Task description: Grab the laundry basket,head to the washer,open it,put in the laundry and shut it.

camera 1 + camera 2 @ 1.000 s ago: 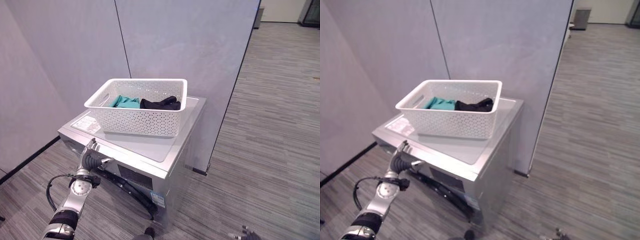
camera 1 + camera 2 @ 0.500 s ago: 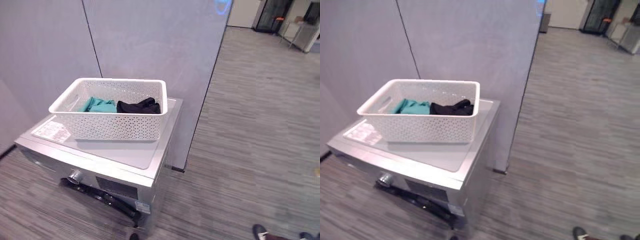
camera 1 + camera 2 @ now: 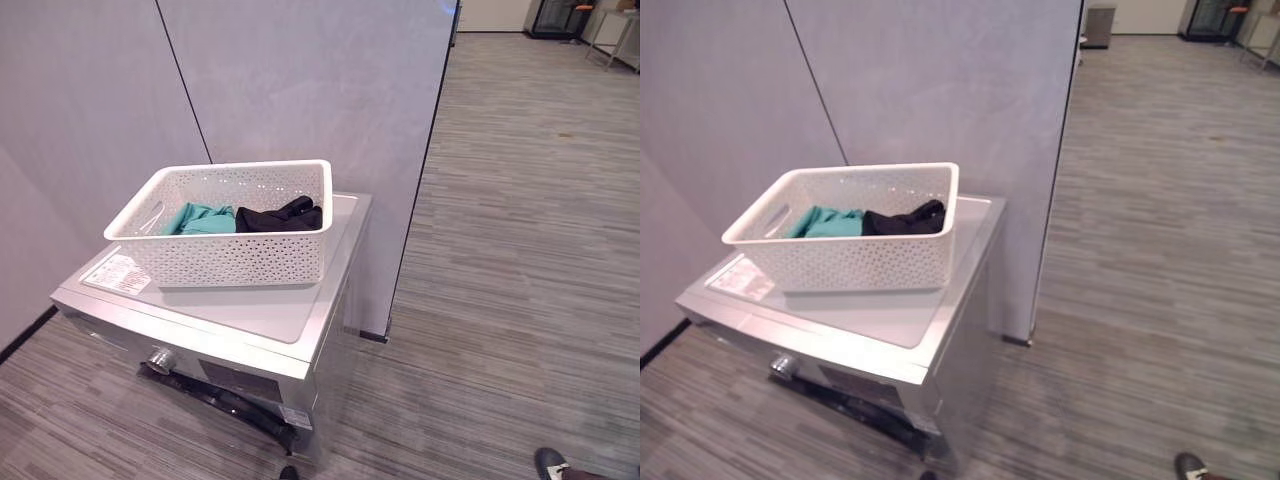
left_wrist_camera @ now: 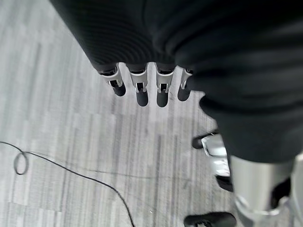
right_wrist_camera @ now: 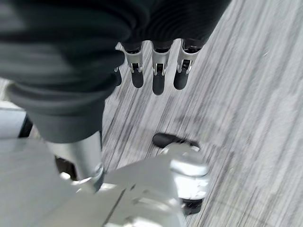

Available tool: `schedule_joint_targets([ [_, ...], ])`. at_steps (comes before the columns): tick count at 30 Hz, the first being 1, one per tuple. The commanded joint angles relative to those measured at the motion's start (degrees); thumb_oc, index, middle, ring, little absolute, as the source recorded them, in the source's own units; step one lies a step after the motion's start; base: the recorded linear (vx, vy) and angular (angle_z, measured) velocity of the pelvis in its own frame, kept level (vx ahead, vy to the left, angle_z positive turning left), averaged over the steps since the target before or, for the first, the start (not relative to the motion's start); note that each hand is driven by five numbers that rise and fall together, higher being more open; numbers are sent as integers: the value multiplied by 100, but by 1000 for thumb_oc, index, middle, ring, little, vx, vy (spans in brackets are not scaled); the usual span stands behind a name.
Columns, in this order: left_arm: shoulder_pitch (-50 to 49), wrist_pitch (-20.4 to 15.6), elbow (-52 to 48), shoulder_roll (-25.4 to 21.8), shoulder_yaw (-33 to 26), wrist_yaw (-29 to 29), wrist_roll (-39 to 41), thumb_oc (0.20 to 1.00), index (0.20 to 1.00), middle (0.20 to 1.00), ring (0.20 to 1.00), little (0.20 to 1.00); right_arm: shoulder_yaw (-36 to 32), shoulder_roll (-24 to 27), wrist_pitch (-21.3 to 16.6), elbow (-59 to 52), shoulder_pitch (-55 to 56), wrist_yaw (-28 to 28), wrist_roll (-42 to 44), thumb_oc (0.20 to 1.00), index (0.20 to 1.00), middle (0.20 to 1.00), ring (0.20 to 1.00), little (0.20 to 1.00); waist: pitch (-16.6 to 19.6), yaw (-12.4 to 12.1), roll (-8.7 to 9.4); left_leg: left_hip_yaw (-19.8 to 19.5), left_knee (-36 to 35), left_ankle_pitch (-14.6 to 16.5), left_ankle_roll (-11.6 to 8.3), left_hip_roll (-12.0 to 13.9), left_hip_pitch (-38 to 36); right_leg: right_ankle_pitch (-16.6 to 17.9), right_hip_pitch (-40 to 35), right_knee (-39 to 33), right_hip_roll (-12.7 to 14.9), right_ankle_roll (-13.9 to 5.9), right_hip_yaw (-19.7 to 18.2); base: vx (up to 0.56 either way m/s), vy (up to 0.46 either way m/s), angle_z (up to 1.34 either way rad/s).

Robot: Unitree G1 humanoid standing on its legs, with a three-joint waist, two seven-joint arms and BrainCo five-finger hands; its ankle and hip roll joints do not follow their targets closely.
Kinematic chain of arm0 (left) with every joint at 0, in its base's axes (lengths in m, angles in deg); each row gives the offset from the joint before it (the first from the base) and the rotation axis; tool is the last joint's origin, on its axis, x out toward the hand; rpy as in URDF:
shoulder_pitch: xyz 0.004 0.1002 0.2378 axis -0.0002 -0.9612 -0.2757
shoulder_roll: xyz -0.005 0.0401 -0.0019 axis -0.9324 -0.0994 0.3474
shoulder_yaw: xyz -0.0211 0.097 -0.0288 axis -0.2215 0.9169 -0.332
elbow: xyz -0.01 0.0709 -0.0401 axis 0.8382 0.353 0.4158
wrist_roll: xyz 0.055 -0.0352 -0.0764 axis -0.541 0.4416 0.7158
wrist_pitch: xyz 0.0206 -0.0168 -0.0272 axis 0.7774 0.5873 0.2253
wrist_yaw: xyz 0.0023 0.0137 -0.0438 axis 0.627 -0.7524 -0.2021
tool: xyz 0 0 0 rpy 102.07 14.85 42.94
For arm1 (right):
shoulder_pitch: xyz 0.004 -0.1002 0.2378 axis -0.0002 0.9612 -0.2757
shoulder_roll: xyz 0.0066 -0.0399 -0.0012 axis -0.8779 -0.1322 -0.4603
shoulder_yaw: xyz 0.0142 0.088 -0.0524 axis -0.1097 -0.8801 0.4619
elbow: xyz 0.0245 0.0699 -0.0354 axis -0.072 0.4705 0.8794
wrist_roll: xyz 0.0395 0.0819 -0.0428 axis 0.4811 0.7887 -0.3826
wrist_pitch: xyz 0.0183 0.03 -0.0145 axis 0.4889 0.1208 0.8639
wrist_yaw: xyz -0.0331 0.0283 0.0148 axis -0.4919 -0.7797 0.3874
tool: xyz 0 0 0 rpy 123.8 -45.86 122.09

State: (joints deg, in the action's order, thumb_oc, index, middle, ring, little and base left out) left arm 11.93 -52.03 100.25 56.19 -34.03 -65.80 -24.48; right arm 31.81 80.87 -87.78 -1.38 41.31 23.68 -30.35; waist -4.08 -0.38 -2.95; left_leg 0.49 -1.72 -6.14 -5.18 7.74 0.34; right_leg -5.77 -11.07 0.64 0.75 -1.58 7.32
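The basket (image 3: 233,225) is sitting on top of the washer (image 3: 262,318), left of centre in my left eye view. It is a white perforated tub with a cut-out handle in its left end wall. It is standing upright and level, its base flat on the lid, toward the lid's rear half.

Contents of the basket:
- A teal garment (image 3: 201,218) is lying in the left part, bunched up.
- A black garment (image 3: 281,216) is lying in the right part, touching the teal one and rising against the right wall to just about rim height.

The washer is standing in front of a grey wall panel (image 3: 320,90) that is taking up the upper left of the frame. A white label (image 3: 118,273) is lying on the lid's front left corner, just beside the basket. A round knob (image 3: 158,359) is showing on the front face, lower left, with the dark door rim (image 3: 235,402) below it. I cannot tell whether the door is latched.

A person's dark shoe (image 3: 553,464) is showing at the lower right edge, on the striped floor (image 3: 520,250).

My left hand (image 4: 142,80) is hanging over the floor, its fingers straight, side by side, gripping nothing. My right hand (image 5: 156,66) is likewise hanging over the floor, fingers straight and side by side, gripping nothing. Neither hand is touching the basket.
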Motion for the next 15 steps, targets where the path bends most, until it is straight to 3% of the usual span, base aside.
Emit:
schedule_joint_targets([
  [1,79,24,171,-146,123,229,142,1000,1000,1000,1000,1000,-154,1,-118,-61,-193,135,90,1000,1000,1000,1000,1000,-100,3,-23,-81,30,-197,-123,348,352,-259,193,100,258,-164,-229,-2,5,4],
  [10,95,19,190,-97,102,220,232,1000,1000,1000,1000,1000,-185,-52,-174,-92,-143,260,-28,1000,1000,1000,1000,1000,-129,35,-53,-63,-6,-164,-105,298,282,-243,156,70,306,-192,-260,2,8,3],
  [11,104,10,183,-98,92,235,261,1000,1000,1000,1000,1000,-175,-61,-169,-51,-154,285,-55,918,918,918,918,918,-129,31,-51,-59,-21,-156,-100,291,273,-247,148,66,314,-197,-252,0,0,0],
  [12,104,10,183,-98,92,235,261,1000,1000,1000,1000,1000,-175,-62,-170,-50,-154,285,-55,548,548,548,548,548,-130,32,-51,-59,-21,-156,-100,290,272,-247,147,65,314,-197,-251,0,0,0],
  [13,106,4,175,-84,96,220,271,1000,1000,1000,1000,1000,-178,-66,-171,-18,-147,338,-143,1000,1000,1000,1000,1000,-136,31,-59,-61,-34,-152,-96,284,264,-249,147,64,325,-201,-249,0,0,0],
  [14,974,-645,-756,-196,804,784,123,1000,1000,1000,1000,1000,9,114,-519,-111,-878,539,106,868,868,868,868,868,-211,178,187,754,-17,628,-135,204,-191,549,815,-180,1255,-735,299,21,16,-3],
  [15,974,-639,-773,-192,812,773,129,1000,1000,1000,1000,1000,-4,112,-520,-120,-873,556,100,730,730,730,730,730,-202,181,197,761,9,637,-139,206,-184,543,776,-193,1267,-739,338,36,7,-4],
])
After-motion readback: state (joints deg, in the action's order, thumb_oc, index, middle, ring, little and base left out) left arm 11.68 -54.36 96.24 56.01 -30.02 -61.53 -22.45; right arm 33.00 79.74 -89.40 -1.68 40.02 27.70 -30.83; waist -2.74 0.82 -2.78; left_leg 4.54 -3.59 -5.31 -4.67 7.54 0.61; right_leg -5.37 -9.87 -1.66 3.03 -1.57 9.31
